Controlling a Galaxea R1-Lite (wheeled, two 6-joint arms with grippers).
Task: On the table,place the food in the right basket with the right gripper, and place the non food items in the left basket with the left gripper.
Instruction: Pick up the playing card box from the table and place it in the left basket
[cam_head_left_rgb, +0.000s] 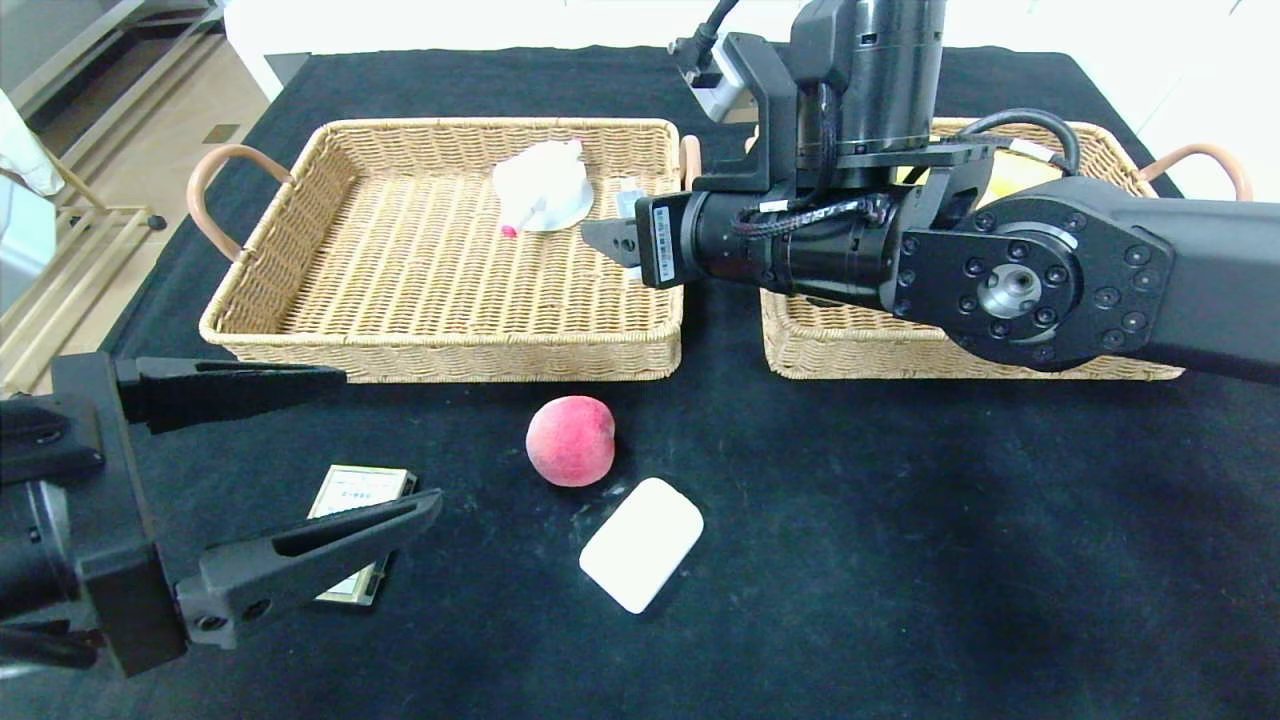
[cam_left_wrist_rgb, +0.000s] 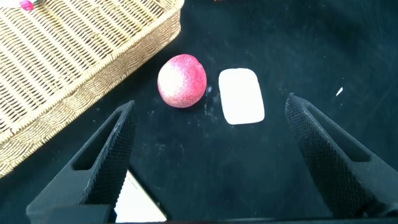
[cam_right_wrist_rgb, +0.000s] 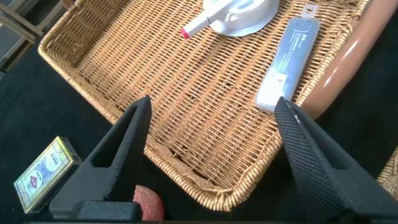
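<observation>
A pink peach (cam_head_left_rgb: 570, 440) lies on the black cloth in front of the left basket (cam_head_left_rgb: 300, 330), with a white rounded bar (cam_head_left_rgb: 641, 543) beside it. A card box (cam_head_left_rgb: 350, 487) lies partly under my left gripper (cam_head_left_rgb: 392, 438), which hovers open and empty at the near left; its wrist view shows the peach (cam_left_wrist_rgb: 181, 81) and the bar (cam_left_wrist_rgb: 241, 95) ahead of it. My right gripper (cam_head_left_rgb: 612, 240) reaches left from over the right basket (cam_head_left_rgb: 850, 350). It hangs open and empty above the left basket's near right corner (cam_right_wrist_rgb: 236, 196).
The left basket holds a white item with a pink tip (cam_head_left_rgb: 540, 185) and a flat white-and-grey pack (cam_right_wrist_rgb: 289, 53). Something yellow (cam_head_left_rgb: 1020, 175) lies in the right basket, mostly hidden by the right arm. Wooden furniture stands off the table's left side.
</observation>
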